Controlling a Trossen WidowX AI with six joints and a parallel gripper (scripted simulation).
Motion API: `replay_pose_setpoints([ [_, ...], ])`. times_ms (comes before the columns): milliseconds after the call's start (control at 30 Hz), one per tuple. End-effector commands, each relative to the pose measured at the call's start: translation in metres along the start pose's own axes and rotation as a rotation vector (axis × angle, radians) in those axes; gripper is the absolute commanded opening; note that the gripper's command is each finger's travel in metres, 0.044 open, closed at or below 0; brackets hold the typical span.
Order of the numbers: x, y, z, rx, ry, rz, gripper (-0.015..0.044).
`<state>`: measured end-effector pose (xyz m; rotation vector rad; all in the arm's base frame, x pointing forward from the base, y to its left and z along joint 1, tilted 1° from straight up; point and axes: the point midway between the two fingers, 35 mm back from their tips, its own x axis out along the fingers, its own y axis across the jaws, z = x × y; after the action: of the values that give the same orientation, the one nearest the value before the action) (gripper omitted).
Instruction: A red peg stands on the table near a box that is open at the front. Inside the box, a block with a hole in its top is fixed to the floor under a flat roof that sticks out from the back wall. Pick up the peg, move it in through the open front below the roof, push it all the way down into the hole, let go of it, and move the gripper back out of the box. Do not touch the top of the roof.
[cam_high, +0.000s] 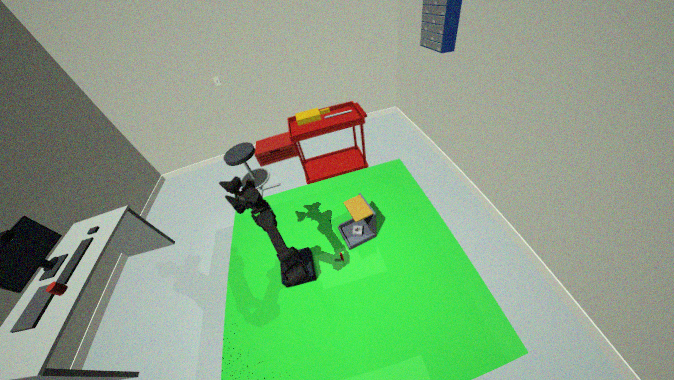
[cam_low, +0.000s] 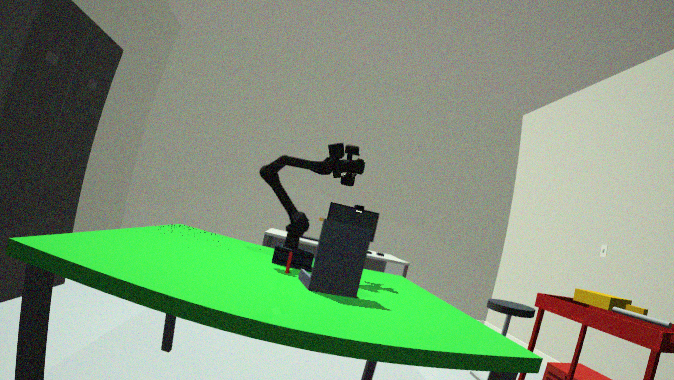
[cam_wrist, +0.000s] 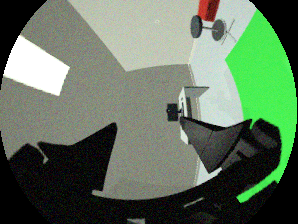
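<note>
The red peg (cam_high: 341, 257) (cam_low: 289, 262) stands upright on the green table, beside the arm's base and near the box. The grey box (cam_high: 351, 240) (cam_low: 339, 262) shows its back in the exterior view. The orange-yellow flat roof (cam_high: 357, 208) juts out over part of it. The pale block (cam_high: 357, 230) with a dark hole sits on the box floor and shows in the top view. My gripper (cam_high: 224, 191) (cam_low: 348, 166) (cam_wrist: 149, 122) is open and empty, high above the table and far from the peg, with its fingers pointing away from the box. The wrist view shows neither peg nor box.
The arm's black base (cam_high: 299, 270) stands on the green table (cam_high: 425, 300) (cam_low: 200, 280) close to the peg. Beyond the table are a dark stool (cam_high: 240, 154) (cam_low: 510, 308), a red cart (cam_high: 336, 165) and a white desk (cam_high: 80, 270).
</note>
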<state>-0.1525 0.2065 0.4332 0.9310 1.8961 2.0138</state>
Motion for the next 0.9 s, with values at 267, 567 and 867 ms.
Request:
replay_pose_setpoints([
  [267,-0.018,-0.025,0.053,-0.343,-0.238,-0.094,0.0440],
  [567,-0.037,-0.040,0.087,-0.592,-0.380,-0.205,0.0440],
  [867,-0.061,-0.054,0.119,-0.831,-0.500,-0.358,0.0440],
])
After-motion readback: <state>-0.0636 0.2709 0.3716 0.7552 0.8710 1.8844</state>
